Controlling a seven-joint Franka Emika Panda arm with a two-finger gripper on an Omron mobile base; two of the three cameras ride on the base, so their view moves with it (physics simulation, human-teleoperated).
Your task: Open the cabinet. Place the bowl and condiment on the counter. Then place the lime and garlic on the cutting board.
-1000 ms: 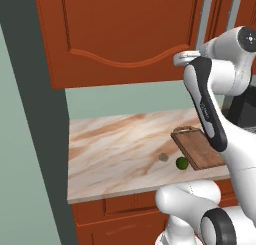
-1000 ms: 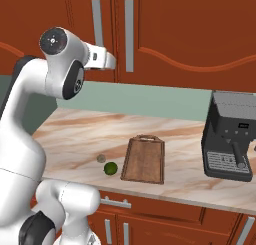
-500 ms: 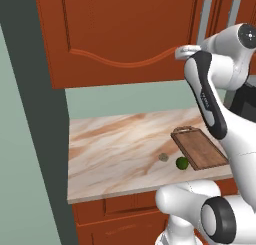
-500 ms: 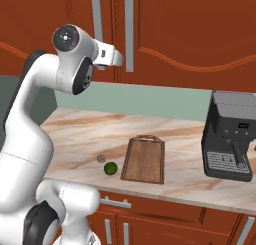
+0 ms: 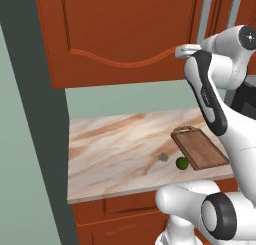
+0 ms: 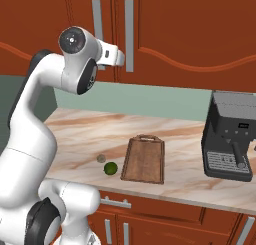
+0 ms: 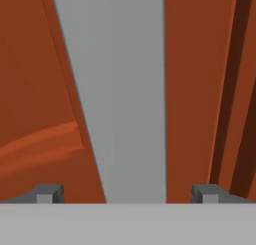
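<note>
At the wall cabinet [image 6: 165,34], above the counter [image 5: 120,149]: doors shut, first step of the task not yet done.

Gripper [image 7: 127,193]: raised to the cabinet front, jaws spread wide and empty, one fingertip [image 7: 47,193] on each side of a long grey handle [image 7: 122,89]. Not touching it. Judged to be lined up this way so that closing will catch the bar for a pull.

Cabinet: reddish-brown wood, arched panels, two vertical grey bars side by side at the door seam.

Cutting board [image 6: 145,159]: brown wood, rectangular, wooden grip at the far short end; lies flat near the counter's front edge, bare.

Lime [image 6: 110,168]: small, round, dark green; on the counter just beside the board's long edge.

Garlic [image 6: 101,158]: tiny grey-beige lump, close by the lime, off the board.

Coffee machine [image 6: 230,139]: dark, well apart from the board.
</note>
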